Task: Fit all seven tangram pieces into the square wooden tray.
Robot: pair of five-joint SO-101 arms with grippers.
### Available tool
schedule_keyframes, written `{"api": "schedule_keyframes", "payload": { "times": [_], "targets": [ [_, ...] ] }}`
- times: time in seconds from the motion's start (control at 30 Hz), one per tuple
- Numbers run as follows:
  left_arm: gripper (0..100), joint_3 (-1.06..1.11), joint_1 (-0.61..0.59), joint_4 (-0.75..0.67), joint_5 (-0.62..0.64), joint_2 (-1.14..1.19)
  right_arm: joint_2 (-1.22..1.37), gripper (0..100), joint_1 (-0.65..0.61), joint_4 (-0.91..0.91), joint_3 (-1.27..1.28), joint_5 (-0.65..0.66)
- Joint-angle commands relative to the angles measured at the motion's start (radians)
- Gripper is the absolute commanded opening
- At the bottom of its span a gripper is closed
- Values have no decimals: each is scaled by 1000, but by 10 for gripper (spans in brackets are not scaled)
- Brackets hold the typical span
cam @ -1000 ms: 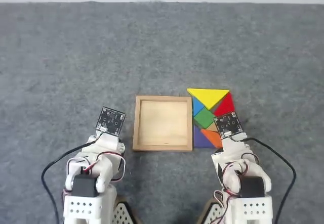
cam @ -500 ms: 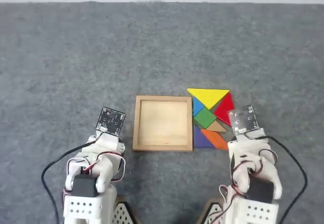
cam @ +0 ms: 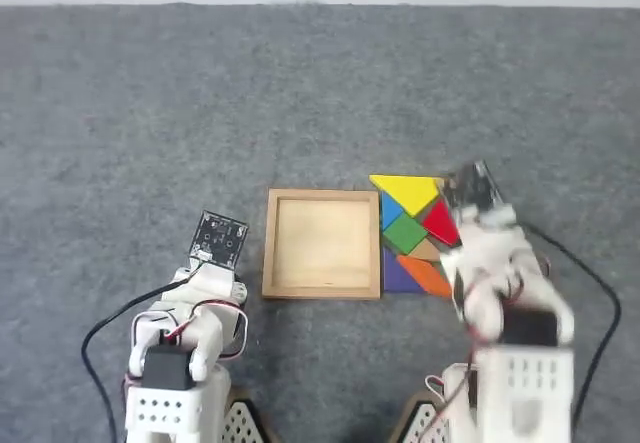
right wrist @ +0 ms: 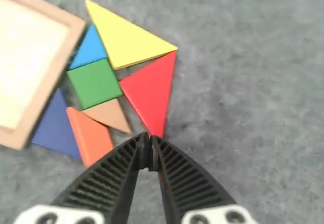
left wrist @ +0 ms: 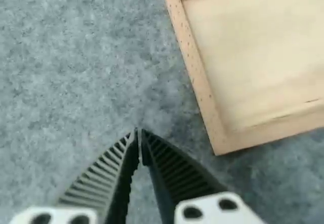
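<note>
Tray (cam: 321,243) at centre frame, pieces (cam: 405,233) clustered against its right side. Right hand (right wrist: 150,142) pressed together at the tip of the red triangle (right wrist: 149,90); left hand (left wrist: 139,134) likewise, near tray.

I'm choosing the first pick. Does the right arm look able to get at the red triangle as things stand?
Probably yes. The right claw is at a corner of the red triangle, nothing lies over it, and one edge faces bare mat. The shut claw must open first.
</note>
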Motion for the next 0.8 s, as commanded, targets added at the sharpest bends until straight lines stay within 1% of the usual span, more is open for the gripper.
{"api": "schedule_keyframes", "payload": {
  "times": [0.0,0.13,0.23,0.33,0.43,0.57,0.77],
  "targets": [
    [13,-12,-5,6,8,-25,361,88,-36,-21,-244,-89],
    [13,-12,-5,6,8,-25,661,164,-87,-31,-417,-170],
    [13,-12,-5,6,8,-25,846,194,-124,-31,-532,-233],
    [13,-12,-5,6,8,-25,998,214,-133,-31,-637,-318],
    [13,-12,-5,6,8,-25,1132,257,-133,-31,-720,-393],
    [13,-12,-5,6,8,-25,1280,299,-128,-31,-804,-453],
    [13,-12,-5,6,8,-25,1435,303,-125,-31,-905,-479]
  ]
}}
